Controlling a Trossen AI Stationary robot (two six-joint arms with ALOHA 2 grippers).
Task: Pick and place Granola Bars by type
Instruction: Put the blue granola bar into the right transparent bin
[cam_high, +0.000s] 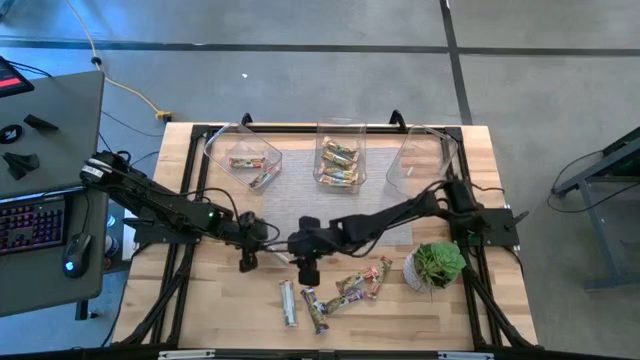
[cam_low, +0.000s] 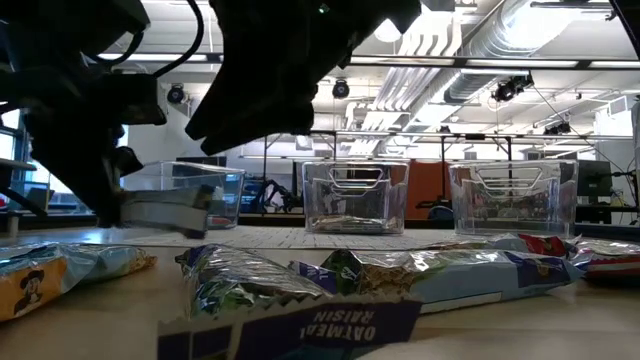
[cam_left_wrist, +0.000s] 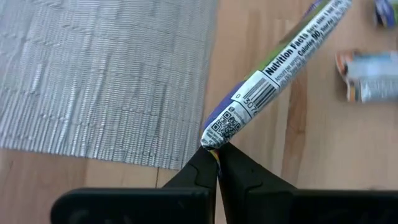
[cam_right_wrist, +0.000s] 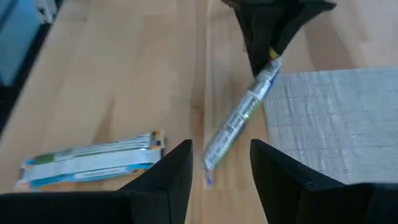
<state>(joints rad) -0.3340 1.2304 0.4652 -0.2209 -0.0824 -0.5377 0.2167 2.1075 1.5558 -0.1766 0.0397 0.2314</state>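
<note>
My left gripper (cam_high: 247, 262) (cam_left_wrist: 216, 152) is shut on one end of a slim bar (cam_left_wrist: 280, 62) in a white, purple and green wrapper, near the grey mat's near edge. The right wrist view shows this bar (cam_right_wrist: 239, 121) reaching toward my right gripper (cam_high: 308, 272) (cam_right_wrist: 221, 168). That gripper is open, with its fingers still above the bar's free end without touching it. Several more bars (cam_high: 350, 285) lie flat on the wood near the table's near edge. Others lie in the left bin (cam_high: 243, 158) and the middle bin (cam_high: 338, 165). My left gripper pinches the bar's crimped end seal (cam_left_wrist: 219, 134) between its two fingertips. The fingers point steeply down, and the bar sticks out sideways from them toward my right gripper. In the low view the bar (cam_low: 165, 212) sits about level. Whether its free end touches the table, I cannot tell.
Three clear bins stand in a row along the far edge, and the right one (cam_high: 425, 155) holds nothing. A grey mat (cam_high: 335, 215) lies at the table's middle. A small potted plant (cam_high: 436, 265) stands by the right arm. Loose bars (cam_high: 288, 303) crowd the near middle.
</note>
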